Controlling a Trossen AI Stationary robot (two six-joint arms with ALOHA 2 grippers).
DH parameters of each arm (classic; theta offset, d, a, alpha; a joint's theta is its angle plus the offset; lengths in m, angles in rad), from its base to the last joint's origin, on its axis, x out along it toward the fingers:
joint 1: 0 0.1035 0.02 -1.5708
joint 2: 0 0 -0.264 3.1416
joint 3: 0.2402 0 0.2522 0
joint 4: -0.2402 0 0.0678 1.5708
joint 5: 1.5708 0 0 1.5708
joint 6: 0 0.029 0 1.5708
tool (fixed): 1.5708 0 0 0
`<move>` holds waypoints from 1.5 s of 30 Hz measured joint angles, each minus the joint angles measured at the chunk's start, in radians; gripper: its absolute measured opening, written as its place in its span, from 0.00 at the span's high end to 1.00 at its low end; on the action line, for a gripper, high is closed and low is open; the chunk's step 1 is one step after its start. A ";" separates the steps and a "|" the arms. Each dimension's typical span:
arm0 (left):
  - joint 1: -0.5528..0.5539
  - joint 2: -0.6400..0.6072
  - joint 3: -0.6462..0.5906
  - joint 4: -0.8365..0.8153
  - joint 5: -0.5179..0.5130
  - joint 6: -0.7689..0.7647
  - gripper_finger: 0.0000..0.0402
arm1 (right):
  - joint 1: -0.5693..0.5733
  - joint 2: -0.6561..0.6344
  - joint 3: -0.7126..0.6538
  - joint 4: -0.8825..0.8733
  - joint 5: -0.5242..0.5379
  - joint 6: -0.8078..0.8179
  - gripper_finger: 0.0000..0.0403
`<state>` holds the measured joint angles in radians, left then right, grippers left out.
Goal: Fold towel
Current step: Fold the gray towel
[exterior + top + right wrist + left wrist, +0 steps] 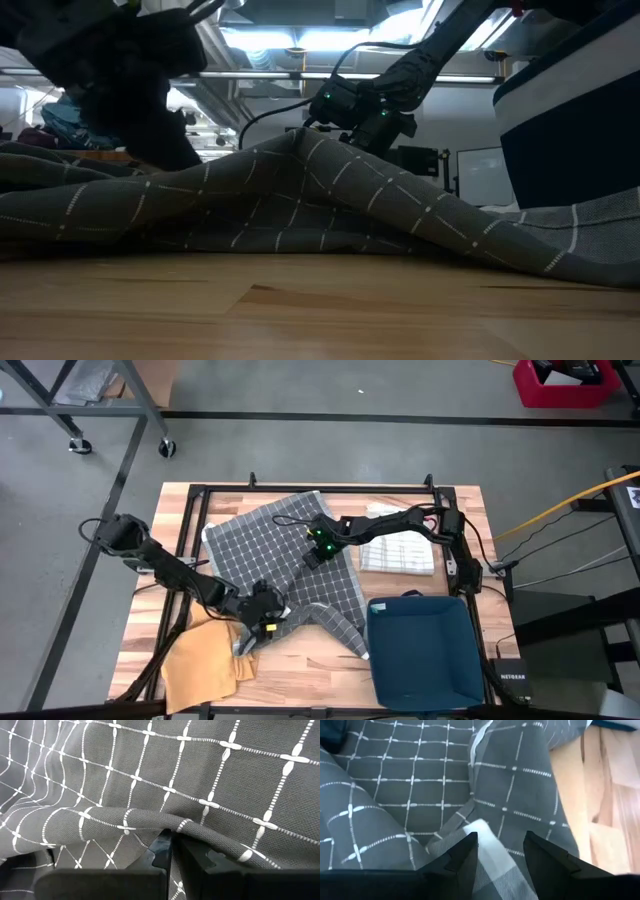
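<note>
Soft, light and limp, going by the way the grey checked towel point(285, 555) lies: spread crumpled over the middle of the table point(330, 665), draping and ridging in the low view rather than holding any shape. Likely to sag wherever unsupported, to drag on the wood, and to slide off a shallow pinch. Best taken at hems and corners, biting deep enough to catch the full thickness. Right gripper point(318, 550) near the centre of the cloth, at roughly twelve o'clock from the table's middle, pinched tight on a raised fold of towel; in the right wrist view the ridge runs straight into the closed fingers point(165, 851). Left gripper point(268, 615) at about seven o'clock, over the towel's near corner, fingers point(462, 857) parted with a gap and pale hem lying between them, nothing clamped. Mustard cloth point(205, 660) under the left arm, folded light towel point(398, 555) at two o'clock, blue bin point(425, 650) at four o'clock. Snag risk judged low; bunching and uneven edges judged the main worry.
</note>
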<state>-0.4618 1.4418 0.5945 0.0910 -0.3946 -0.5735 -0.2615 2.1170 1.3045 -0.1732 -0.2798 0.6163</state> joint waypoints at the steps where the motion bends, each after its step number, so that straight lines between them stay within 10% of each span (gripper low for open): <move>1: 0.000 0.005 0.000 -0.001 0.000 -0.001 0.63 | 0.000 0.000 0.000 0.000 0.000 0.000 0.92; 17: 0.000 0.015 0.000 -0.289 0.001 -0.123 0.63 | 0.000 0.000 0.000 0.000 0.000 0.000 0.92; 31: 0.045 -0.005 0.000 -0.321 -0.119 -0.105 0.63 | 0.000 0.000 0.000 0.000 0.000 0.000 0.92; 45: 0.079 -0.140 0.000 -0.277 -0.006 -0.224 0.63 | 0.000 0.000 0.000 0.000 0.000 0.000 0.92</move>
<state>-0.3831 1.3016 0.5945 -0.1862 -0.4011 -0.7977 -0.2615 2.1170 1.3048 -0.1730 -0.2802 0.6158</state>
